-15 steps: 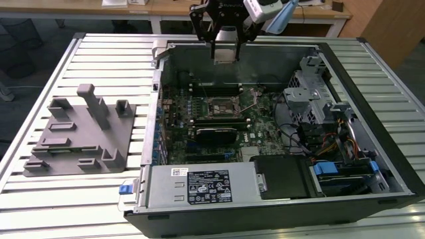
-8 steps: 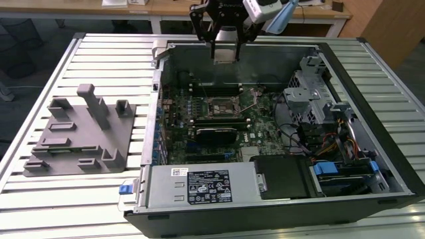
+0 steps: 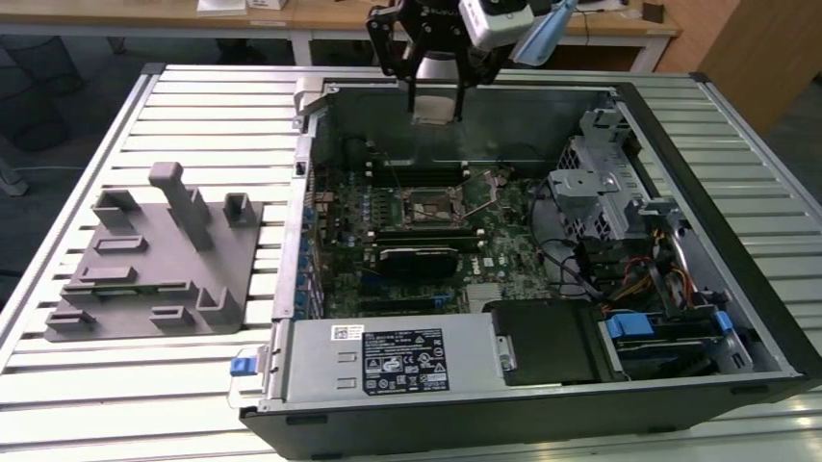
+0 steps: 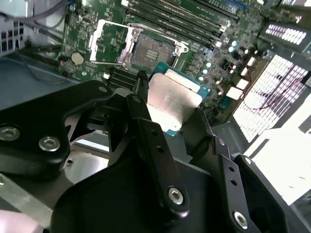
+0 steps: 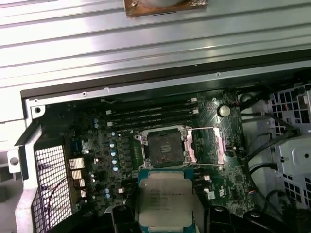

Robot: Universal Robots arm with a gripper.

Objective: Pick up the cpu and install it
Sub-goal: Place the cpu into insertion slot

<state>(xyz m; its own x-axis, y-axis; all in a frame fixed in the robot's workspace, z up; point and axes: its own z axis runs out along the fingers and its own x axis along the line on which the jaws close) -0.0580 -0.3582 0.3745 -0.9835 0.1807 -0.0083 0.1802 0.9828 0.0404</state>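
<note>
My gripper (image 3: pixel 433 114) hangs above the far end of the open computer case and is shut on the cpu (image 3: pixel 433 106), a flat square chip with a silver top. In both wrist views the cpu (image 4: pixel 172 99) (image 5: pixel 165 196) sits between the black fingers (image 4: pixel 146 126), held by two opposite edges. Below it on the green motherboard lies the black-framed socket (image 5: pixel 160 145) (image 4: pixel 153 48) (image 3: pixel 430 207). The socket's metal load plate (image 5: pixel 206 145) is flipped open to one side, and the socket bed is bare. The cpu is held clear above the board, not touching it.
A grey plastic fixture (image 3: pixel 154 260) stands on the slatted metal table at the exterior view's left. Inside the case (image 3: pixel 298 192) are memory slots (image 5: pixel 150 114), a drive cage (image 3: pixel 603 192) with cables at the exterior view's right, and a power supply (image 3: pixel 385 361) at the near end.
</note>
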